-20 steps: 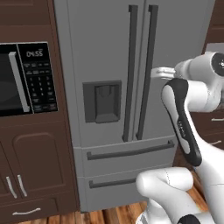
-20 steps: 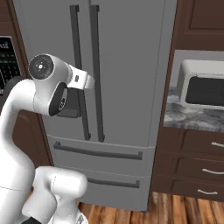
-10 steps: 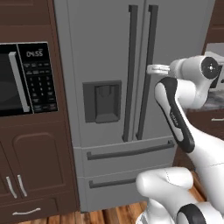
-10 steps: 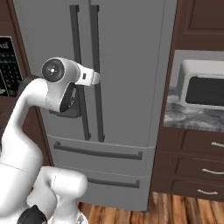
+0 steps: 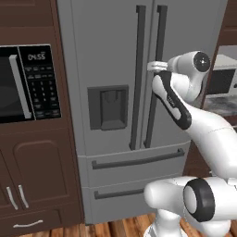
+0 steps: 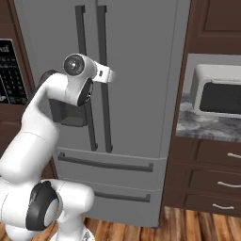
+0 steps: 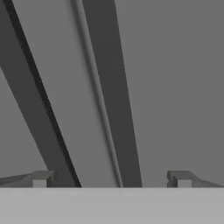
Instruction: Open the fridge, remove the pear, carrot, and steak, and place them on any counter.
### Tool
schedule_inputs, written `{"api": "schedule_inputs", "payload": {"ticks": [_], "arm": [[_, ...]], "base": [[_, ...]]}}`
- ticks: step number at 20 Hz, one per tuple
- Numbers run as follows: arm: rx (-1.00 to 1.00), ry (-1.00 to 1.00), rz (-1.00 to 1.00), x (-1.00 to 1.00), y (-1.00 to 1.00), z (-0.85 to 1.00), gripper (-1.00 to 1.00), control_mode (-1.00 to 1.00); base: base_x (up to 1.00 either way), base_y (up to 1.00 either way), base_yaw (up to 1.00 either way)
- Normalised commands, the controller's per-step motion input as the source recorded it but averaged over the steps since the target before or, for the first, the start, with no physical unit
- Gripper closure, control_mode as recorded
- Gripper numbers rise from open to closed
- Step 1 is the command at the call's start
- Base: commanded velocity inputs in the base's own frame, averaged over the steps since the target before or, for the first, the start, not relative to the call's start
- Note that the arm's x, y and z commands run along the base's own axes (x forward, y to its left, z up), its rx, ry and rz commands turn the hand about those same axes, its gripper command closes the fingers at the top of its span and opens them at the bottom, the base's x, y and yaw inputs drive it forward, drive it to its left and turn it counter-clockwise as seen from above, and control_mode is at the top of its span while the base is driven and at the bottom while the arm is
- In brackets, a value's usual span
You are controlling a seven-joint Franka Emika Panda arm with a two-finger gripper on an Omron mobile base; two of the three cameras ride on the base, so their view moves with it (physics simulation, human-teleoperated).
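Arm raised and bent at the elbow, hand level, reaching forward toward the fridge. Gripper jaws spread wide, nothing between them. Fridge doors shut, directly ahead of the jaws. Its two long dark handles run vertically; in the hand view they slant, both between the fingertips.
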Motion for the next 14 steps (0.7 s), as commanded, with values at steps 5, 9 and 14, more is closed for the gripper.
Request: {"api": "schedule_inputs", "payload": {"ticks": [5,9,14], "arm": [[0.00,0.00,0.00,0.93,-0.01,-0.19,-1.00,-1.00],[0.01,0.00,0.00,0.88,-0.06,-0.12,-1.00,-1.00],[0.02,0.01,0.00,0.81,-0.05,-0.06,-1.00,-1.00]], "base": [[0.00,0.00,0.00],[0.00,0.00,0.00],[0.00,0.00,0.00]]}}
